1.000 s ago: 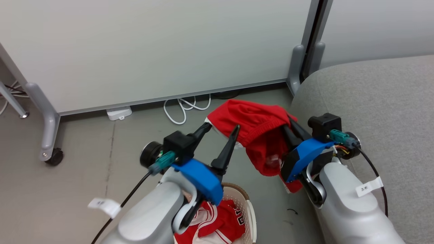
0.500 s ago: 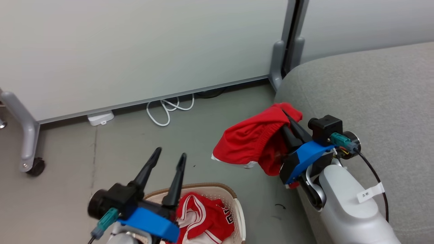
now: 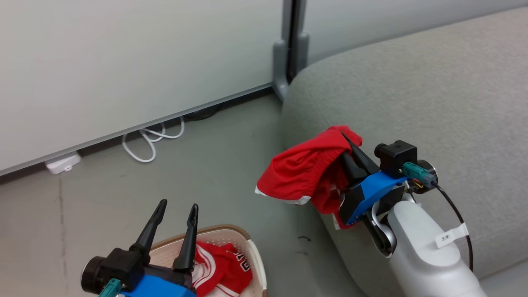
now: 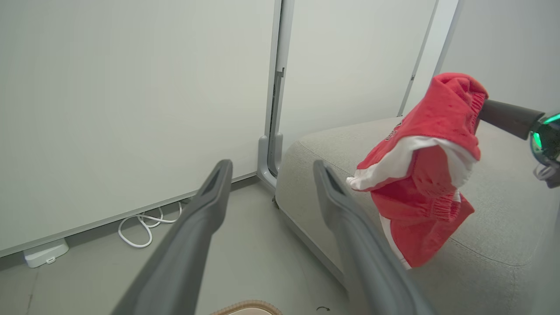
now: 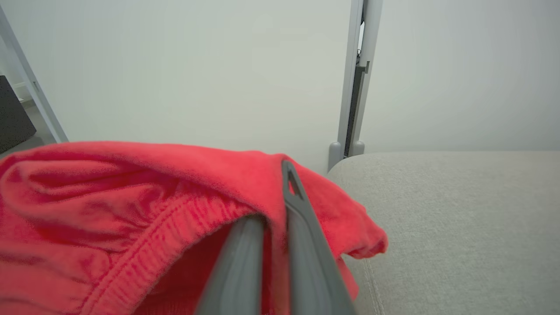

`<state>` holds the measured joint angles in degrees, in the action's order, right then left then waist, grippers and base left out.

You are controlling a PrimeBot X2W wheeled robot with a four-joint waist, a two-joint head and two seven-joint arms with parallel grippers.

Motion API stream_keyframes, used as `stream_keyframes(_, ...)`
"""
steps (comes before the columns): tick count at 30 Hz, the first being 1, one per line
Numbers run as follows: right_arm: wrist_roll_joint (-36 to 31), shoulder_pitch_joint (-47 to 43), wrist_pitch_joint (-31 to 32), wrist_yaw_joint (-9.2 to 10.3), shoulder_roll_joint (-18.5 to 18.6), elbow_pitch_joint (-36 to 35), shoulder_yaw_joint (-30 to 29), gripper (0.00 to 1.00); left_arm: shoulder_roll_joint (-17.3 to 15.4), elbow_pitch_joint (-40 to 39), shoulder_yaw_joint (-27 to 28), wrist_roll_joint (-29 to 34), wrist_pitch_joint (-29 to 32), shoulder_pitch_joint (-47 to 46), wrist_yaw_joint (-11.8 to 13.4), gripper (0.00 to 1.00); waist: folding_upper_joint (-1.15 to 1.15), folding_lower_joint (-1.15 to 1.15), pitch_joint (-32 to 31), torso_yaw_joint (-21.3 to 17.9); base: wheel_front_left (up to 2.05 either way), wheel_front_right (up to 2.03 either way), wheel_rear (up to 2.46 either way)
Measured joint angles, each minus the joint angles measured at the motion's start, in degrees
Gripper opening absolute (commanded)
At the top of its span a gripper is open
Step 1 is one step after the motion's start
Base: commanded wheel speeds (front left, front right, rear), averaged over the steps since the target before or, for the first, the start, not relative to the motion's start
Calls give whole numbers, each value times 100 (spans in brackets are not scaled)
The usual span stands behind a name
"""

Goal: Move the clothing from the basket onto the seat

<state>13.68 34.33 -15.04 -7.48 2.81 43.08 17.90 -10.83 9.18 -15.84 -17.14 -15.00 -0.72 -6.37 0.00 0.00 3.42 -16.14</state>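
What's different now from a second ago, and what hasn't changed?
The left gripper has drawn back from the shorts and down over the basket, jaws open. The robot has turned toward the seat, carrying the shorts from over the floor to the seat's edge. Unchanged: the right gripper stays shut on the shorts, and the jersey lies in the basket.

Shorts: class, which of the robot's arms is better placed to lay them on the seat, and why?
Right. The right gripper is shut on the shorts, which hang at the edge of the seat. The left gripper is open, empty, by the basket.
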Motion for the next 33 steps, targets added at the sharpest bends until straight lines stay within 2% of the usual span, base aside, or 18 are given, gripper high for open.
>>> stream_keyframes(6,-18,-64,0,0,1,-64,-126,0,79,-15,32,121,1,-38,-65,100,0,0,97,-518,0,0,0)
stream_keyframes(18,9,-218,0,0,3,-281,-374,0,22,-64,-19,203,1,-144,-102,100,0,0,306,-1403,0,0,0)
stream_keyframes(27,-1,-353,0,0,4,-499,-609,0,-142,9,-324,101,1,-371,-103,100,0,0,476,-1529,0,0,0)
stream_keyframes(33,12,-366,0,0,5,-498,-676,0,-168,-20,-341,91,0,-400,-103,100,0,0,515,-1521,0,0,0)
